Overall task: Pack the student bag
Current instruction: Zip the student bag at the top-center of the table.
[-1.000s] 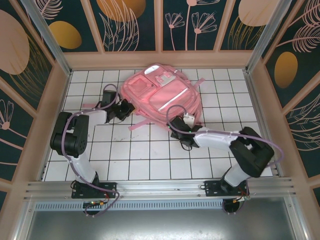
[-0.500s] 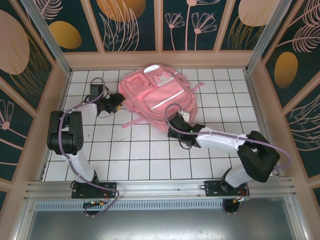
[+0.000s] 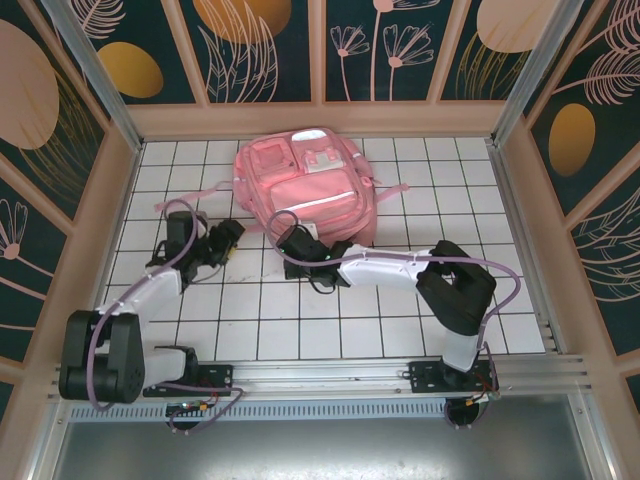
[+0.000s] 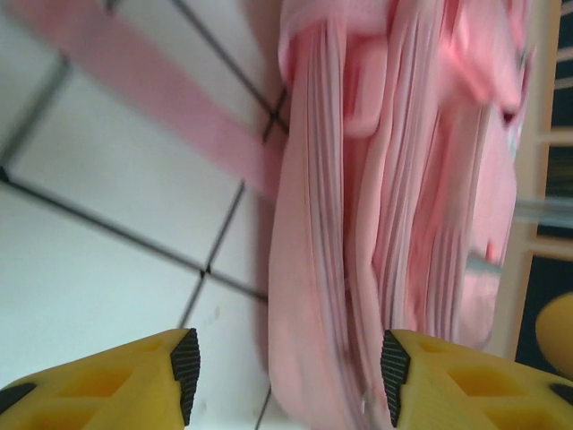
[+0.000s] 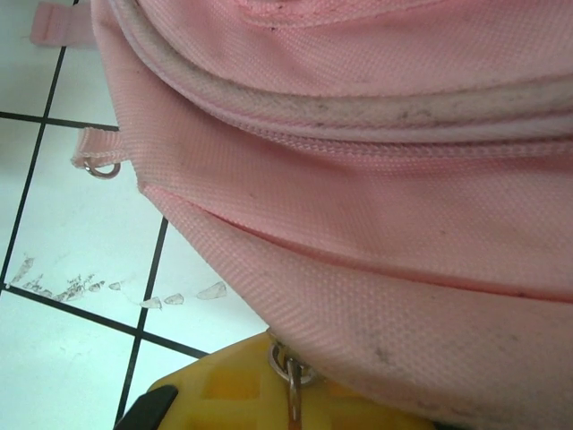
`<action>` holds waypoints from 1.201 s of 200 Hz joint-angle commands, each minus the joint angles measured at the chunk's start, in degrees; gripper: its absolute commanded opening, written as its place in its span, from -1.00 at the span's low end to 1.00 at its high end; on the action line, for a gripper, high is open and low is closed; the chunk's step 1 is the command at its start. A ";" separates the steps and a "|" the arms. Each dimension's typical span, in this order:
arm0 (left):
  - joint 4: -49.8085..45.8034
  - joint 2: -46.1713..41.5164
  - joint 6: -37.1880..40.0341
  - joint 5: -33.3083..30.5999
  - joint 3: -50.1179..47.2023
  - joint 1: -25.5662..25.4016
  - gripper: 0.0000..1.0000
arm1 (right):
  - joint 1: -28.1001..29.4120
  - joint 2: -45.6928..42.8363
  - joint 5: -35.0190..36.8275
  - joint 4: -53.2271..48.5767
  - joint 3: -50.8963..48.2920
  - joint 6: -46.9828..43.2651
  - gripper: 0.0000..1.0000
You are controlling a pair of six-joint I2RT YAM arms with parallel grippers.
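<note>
The student bag point(image 3: 305, 185), pink with front pockets facing up, lies at the back middle of the tiled table. My right gripper point(image 3: 297, 243) sits at the bag's near left corner. In the right wrist view the pink fabric point(image 5: 358, 179) hangs over my yellow finger point(image 5: 224, 385), and a metal zip pull ring point(image 5: 291, 372) is pinched at the shut right gripper point(image 5: 295, 399). My left gripper point(image 3: 228, 238) stands a little left of the bag. Seen from the left wrist, the left gripper point(image 4: 288, 376) is open, with the bag's side edge point(image 4: 313, 269) just ahead between the fingertips point(image 4: 185, 372).
A pink strap point(image 3: 180, 200) trails left from the bag across the white tiles point(image 3: 300, 310); it also crosses the left wrist view point(image 4: 170, 116). A small strap loop with a ring point(image 5: 97, 154) lies on the tiles. Wooden walls point(image 3: 320, 118) enclose the table.
The bag has slid left and turned straighter, drawn along by my right gripper. My left gripper has opened and moved back toward the near left, off the bag.
</note>
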 commanded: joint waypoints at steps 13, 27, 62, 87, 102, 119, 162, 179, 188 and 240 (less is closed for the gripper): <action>10.37 -2.62 -11.70 -4.20 -3.54 -9.08 0.18 | -1.13 -1.04 -3.77 4.47 -0.11 -3.49 -1.00; 12.77 -1.69 -13.71 -6.53 -2.67 -12.55 0.24 | -1.84 -2.05 -5.25 5.62 -1.74 -3.86 -1.00; 16.09 3.54 -15.75 -11.61 0.80 -18.82 0.33 | -2.93 -5.14 -6.66 6.52 -4.59 -4.97 -1.00; 17.75 8.03 -18.10 -13.87 1.49 -21.59 0.13 | -4.03 -6.56 -7.79 7.30 -6.47 -5.40 -1.00; 18.25 10.15 -18.53 -15.10 1.89 -22.15 -0.08 | -4.31 -7.56 -7.66 7.48 -7.22 -5.92 -1.00; 18.28 11.84 -18.68 -16.34 2.57 -22.20 -0.47 | -4.77 -8.50 -7.73 7.60 -8.18 -6.21 -1.00; 6.32 8.37 -16.12 -24.97 5.15 -21.73 -1.00 | -8.12 -12.07 -6.77 7.23 -12.58 -6.70 -1.00; -1.36 5.01 -14.48 -28.43 5.78 -19.54 -1.00 | -11.21 -14.61 -6.15 6.85 -15.58 -7.21 -1.00; -3.89 3.04 -13.67 -28.74 5.22 -17.26 -1.00 | -13.22 -15.83 -6.25 7.02 -17.20 -7.61 -1.00; -14.33 -3.23 -1.87 -27.15 6.08 0.42 -1.00 | -17.78 -15.65 -5.99 6.58 -17.78 -10.94 -1.00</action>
